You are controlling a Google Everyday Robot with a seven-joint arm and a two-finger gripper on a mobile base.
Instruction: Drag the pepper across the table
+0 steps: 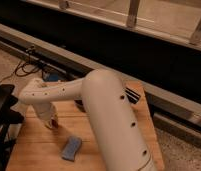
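Note:
The light-brown wooden table fills the lower left of the camera view. My white arm reaches from the lower right to the left over it. The gripper hangs down at the arm's left end, just above the tabletop near the left side. A small dark red bit, likely the pepper, shows right at the gripper's tip, mostly hidden by it. The blue wavy sponge lies on the table in front and to the right of the gripper, apart from it.
A dark object sits at the table's back right edge. A black piece of furniture stands close to the table's left edge. Cables and a blue object lie on the floor behind.

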